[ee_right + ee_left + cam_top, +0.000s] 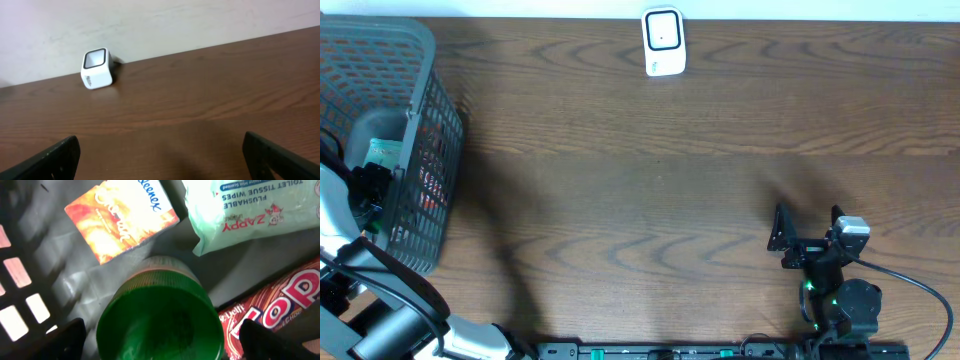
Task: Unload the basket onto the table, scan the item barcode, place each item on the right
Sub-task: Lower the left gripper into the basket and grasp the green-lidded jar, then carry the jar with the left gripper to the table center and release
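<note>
Jaws spread wide on both grippers, nothing gripped. Left gripper (160, 345) sits inside basket (420, 60) at left, over green-capped bottle (160, 315), the likely item. Pick step in hand; next move: lower, clench on cap, lift clear. Basket also holds wipes pack (250, 210), tissue box (120, 217), red snack pack (280, 310). Right gripper (807, 228) idle, near right. Scanner (663, 42) far centre, well apart from basket.

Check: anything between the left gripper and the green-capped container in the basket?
Nothing visible. The green-capped container sits directly below the open left gripper. The Kleenex pack, Zappy wipes and red packet lie beside it, not over it.
</note>
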`<state>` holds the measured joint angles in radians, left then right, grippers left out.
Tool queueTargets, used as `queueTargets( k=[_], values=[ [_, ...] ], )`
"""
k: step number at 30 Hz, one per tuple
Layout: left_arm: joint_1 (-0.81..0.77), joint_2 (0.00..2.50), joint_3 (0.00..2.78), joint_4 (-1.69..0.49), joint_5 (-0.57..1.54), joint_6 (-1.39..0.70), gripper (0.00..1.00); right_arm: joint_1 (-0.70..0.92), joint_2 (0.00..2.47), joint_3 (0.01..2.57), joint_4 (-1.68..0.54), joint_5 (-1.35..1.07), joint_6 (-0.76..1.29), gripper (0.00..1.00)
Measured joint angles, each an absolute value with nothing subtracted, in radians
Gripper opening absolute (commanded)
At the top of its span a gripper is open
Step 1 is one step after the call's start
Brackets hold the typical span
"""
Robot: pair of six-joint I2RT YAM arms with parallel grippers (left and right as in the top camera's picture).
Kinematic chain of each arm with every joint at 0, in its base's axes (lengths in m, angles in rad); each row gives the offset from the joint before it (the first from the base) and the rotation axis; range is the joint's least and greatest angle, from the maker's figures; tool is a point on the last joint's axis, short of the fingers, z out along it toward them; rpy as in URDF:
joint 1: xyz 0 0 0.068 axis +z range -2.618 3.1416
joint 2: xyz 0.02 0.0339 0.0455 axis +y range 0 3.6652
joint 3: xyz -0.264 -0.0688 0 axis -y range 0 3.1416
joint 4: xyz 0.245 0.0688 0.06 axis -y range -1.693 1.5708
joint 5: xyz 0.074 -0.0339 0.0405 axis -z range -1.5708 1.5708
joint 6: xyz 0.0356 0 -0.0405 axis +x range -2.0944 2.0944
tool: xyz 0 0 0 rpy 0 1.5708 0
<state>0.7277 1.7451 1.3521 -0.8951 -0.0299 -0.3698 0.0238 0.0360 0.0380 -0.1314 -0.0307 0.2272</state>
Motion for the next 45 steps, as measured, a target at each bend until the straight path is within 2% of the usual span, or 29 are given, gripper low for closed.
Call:
queueTargets(
  k=[19,23,24,37,45],
  values=[
    [0.728,1.905,1.339,-0.833,-0.028,-0.447,0.99,0.024,0.037,0.038,-0.131,-0.031,0.227,0.99],
    [0.727,1.904,1.339,-0.829,-0.030,-0.451,0.73,0.024,0.038,0.038,-0.131,-0.031,0.227,0.99],
    [0.728,1.904,1.339,-0.833,-0.030,-0.456,0.70,0.024,0.038,0.038,-0.131,-0.030,0.227,0.99],
    [0.728,1.872,1.394,-0.934,-0.028,-0.460,0.68,0.024,0.038,0.038,-0.131,-0.030,0.227,0.99],
    [0.728,1.575,1.544,-0.898,0.094,-0.461,0.70,0.024,0.038,0.038,-0.131,-0.031,0.227,0.99]
  ],
)
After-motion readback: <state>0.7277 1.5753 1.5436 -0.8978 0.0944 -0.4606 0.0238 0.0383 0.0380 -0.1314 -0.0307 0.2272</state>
